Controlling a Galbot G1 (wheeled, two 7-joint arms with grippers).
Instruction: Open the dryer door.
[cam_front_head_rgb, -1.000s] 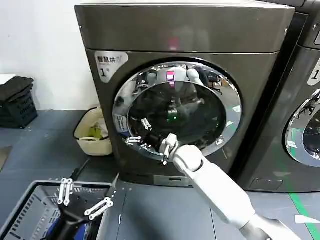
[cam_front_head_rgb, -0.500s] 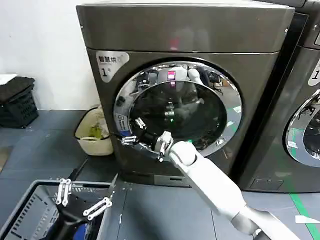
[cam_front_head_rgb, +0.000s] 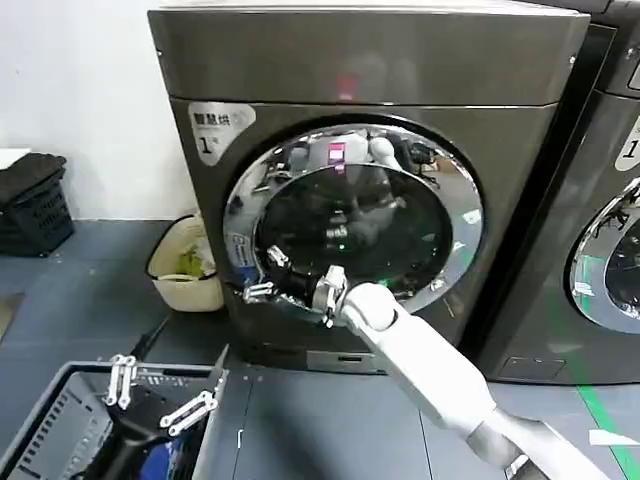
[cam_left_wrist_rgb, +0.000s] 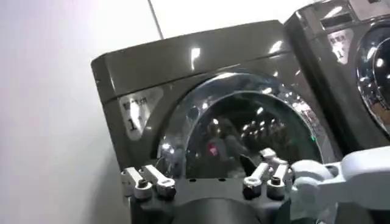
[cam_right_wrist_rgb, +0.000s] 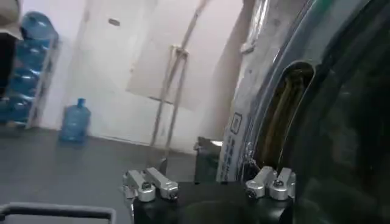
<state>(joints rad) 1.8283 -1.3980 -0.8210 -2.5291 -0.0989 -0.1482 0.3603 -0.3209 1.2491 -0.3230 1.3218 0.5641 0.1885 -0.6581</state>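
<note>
The dryer door (cam_front_head_rgb: 355, 225), its chrome rim ringing dark glass, sat closed or barely cracked on the front of the bronze-grey dryer (cam_front_head_rgb: 360, 70) marked "1", which stood on the grey floor beside a second, blacker machine (cam_front_head_rgb: 610, 200). The right gripper (cam_front_head_rgb: 268, 275) reached in at the door's lower-left rim, its fingers spread apart, one against the glass side and one toward the outer edge of the chrome. From the right wrist, a dark oval grip recess showed in the rim (cam_right_wrist_rgb: 286, 91) itself, beside the glass, with one finger (cam_right_wrist_rgb: 271, 182) sitting just at it. The step in hand appeared to be hooking the rim's edge before pulling; no swing of the door was evident. The next move would likely call for a firm catch behind the rim on the latch side, then a pull outward along the door's arc. The left gripper (cam_front_head_rgb: 155, 395) hung idle, fingers apart, above a laundry basket (cam_front_head_rgb: 60, 430) low on the robot's left.
</note>
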